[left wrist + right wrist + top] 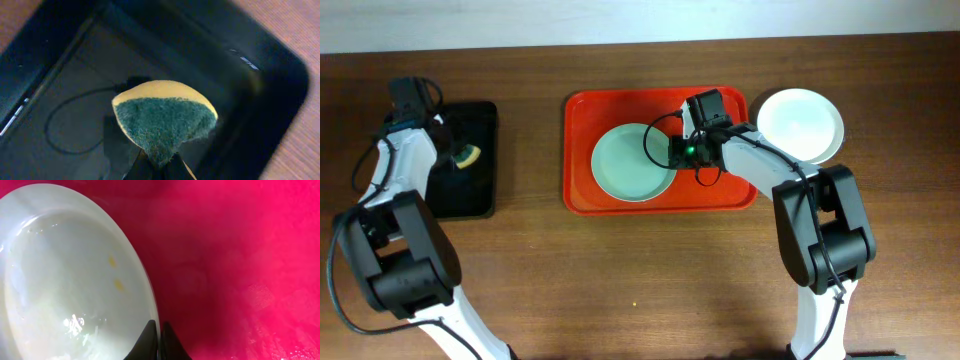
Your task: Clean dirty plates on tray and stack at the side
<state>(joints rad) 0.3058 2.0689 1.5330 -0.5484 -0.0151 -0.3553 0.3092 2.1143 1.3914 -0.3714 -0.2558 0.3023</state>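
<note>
green plate (65, 280) rim clamped by right fingers (148, 341), left fingers (141, 169) clamp sponge (165, 117), tips hidden.

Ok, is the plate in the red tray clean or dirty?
Dirty: the right wrist view shows two small yellow spots on the plate in the tray.

A brown wooden table (620, 290) fills the view, with a pale strip (620, 20) along its far edge. At its left lies a black tray (475, 195), glossy inside. Over the tray's far half sits a sponge (165, 117), yellow with a green scouring face (touching the floor or not, unclear).
</note>
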